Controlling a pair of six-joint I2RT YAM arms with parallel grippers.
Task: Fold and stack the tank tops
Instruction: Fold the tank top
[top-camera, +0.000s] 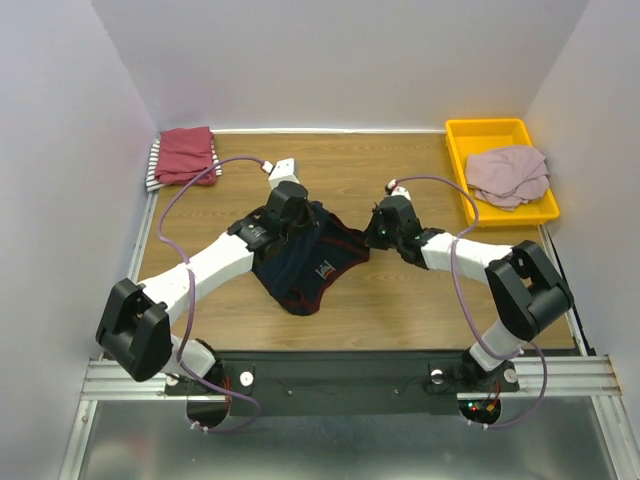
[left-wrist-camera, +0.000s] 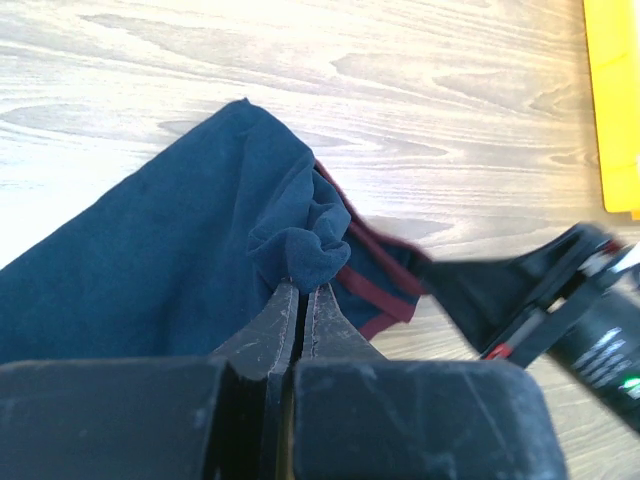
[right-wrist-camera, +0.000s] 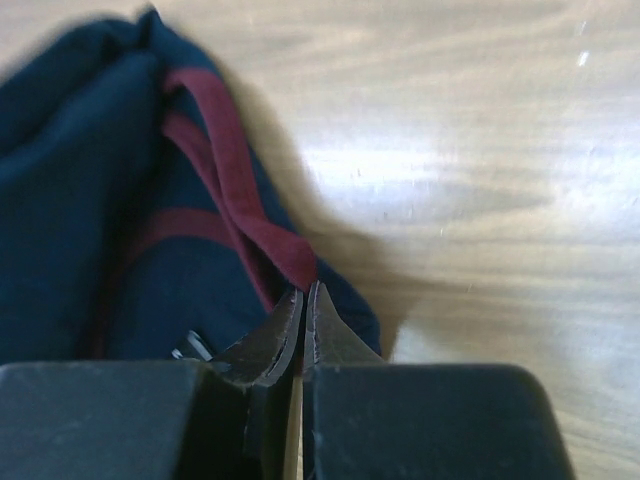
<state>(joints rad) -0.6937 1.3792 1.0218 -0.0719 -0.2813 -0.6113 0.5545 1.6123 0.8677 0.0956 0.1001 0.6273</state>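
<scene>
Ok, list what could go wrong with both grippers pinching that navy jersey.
1. The left gripper pinches only a small bunched wad of the navy jersey; a pull may slip it free.
2. The right gripper holds just the maroon trim at its tips, so it could slide off.
3. The jersey lies crumpled; folding would likely trap creases.

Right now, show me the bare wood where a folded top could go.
Bare: the far strip of table between the dark-red top and yellow tray; also near strip between navy jersey and base rail. Crowded: the centre, under left arm and right arm.
</scene>
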